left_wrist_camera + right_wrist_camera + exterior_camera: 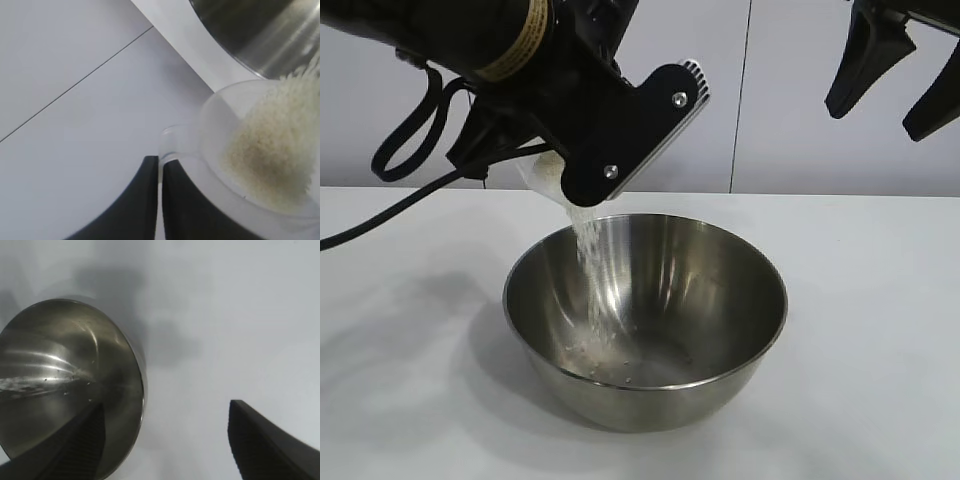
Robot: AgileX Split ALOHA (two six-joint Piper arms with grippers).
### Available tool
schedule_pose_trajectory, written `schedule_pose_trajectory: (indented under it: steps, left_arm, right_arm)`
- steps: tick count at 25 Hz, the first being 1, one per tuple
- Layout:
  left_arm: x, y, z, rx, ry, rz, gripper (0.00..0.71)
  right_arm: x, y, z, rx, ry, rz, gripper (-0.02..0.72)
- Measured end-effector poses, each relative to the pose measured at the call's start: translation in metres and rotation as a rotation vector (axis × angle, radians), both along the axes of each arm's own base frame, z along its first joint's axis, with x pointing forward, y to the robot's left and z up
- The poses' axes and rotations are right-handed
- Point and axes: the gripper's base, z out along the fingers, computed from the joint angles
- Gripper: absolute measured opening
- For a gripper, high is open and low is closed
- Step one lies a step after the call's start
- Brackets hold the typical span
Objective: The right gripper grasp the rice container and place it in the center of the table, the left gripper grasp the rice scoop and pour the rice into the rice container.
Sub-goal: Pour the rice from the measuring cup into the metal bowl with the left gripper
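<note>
White rice streams from the tilted rice scoop, pinched by the closed left gripper, into the rice container below; right gripper hangs open, empty.

Left gripper blocks the bowl mouth — table beside lies free.

Pale seamed wall behind.

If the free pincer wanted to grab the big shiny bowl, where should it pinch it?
Probably the thin rim of the steel bowl on the side nearest the right pincer, which hangs open above and to that side. The round wall is too wide and smooth to squeeze, so come straight down with one finger inside and one outside. The left pincer is tipping the scoop and its rice over the far rim.
</note>
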Motion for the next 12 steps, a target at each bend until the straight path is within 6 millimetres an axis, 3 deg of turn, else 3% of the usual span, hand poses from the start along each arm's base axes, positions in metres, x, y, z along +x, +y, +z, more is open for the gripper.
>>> schedule_pose_trajectory:
  steps: [6,12]
  left_arm:
    - [-0.021,-0.016,0.002,0.025,-0.036,-0.045,0.009]
    - [-0.025,-0.018,0.003,0.035,-0.052,-0.042,0.009]
  right_arm:
    - [0.0,0.0,0.0,0.0,0.0,0.0,0.483]
    - [0.0,0.0,0.0,0.0,0.001,0.0,0.483]
